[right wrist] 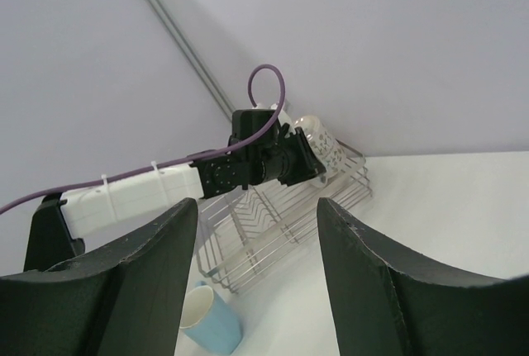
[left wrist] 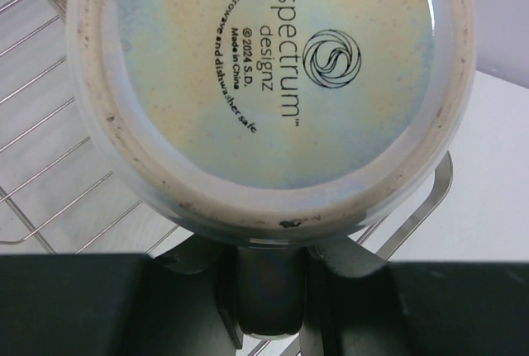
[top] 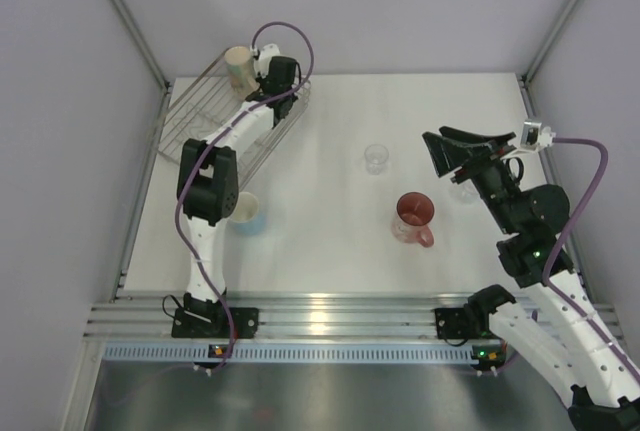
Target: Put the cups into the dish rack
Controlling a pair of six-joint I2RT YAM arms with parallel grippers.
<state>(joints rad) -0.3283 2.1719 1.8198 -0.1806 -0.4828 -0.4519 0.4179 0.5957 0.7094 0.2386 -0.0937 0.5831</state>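
The white table (top: 330, 121) sits between pale grey walls. My left pincer (left wrist: 266, 286) is clamped on the cream mug (left wrist: 264, 83), apparently by its handle. It holds the mug above the far end of the dish rack (top: 195, 126) at the far left, printed base toward my wrist. That arm reaches far out from its base. My right pincer (right wrist: 256, 211) stands apart, holding nothing, raised over the table's right side. My right arm half hides 1 tiny clear glass (top: 463, 191).

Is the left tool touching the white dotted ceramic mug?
Touching: left wrist view shows the left tool clamped on the handle of the white dotted ceramic mug.
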